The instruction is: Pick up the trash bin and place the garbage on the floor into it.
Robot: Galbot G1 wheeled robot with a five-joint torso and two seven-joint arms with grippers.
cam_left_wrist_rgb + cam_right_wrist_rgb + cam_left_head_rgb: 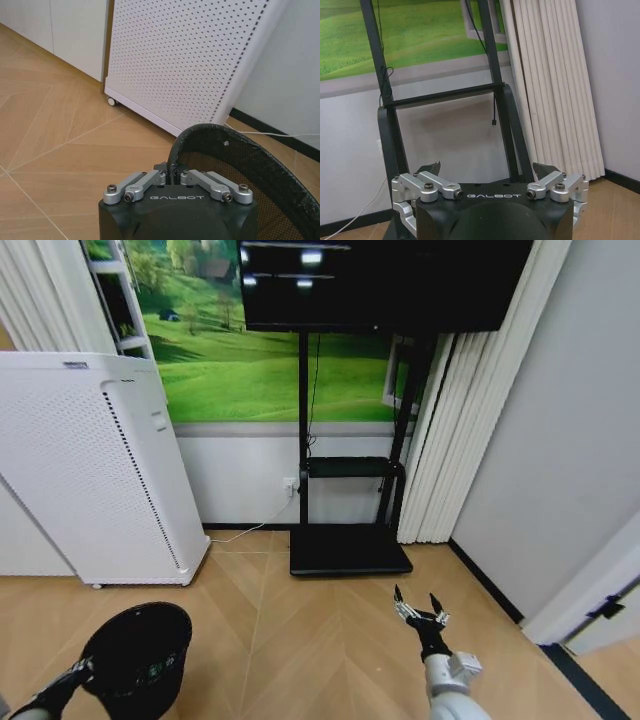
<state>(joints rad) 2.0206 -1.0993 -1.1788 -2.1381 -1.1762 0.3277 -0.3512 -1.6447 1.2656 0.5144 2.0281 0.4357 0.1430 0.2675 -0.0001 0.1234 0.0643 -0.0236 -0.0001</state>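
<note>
The black mesh trash bin [138, 655] hangs at the lower left of the head view, held off the herringbone wooden floor [310, 640]. My left gripper [85, 670] is shut on its rim; in the left wrist view the gripper [174, 176] pinches the bin's rim [220, 135]. My right gripper [421, 606] is held out over the floor at the lower right, open, with nothing between its fingers [431, 168]. The garbage is out of view.
A tall white perforated appliance [90, 470] on wheels stands at the left against the wall. A black screen stand with a flat base [348, 550] stands straight ahead. White curtains [465, 430] hang at the right, beside a grey wall.
</note>
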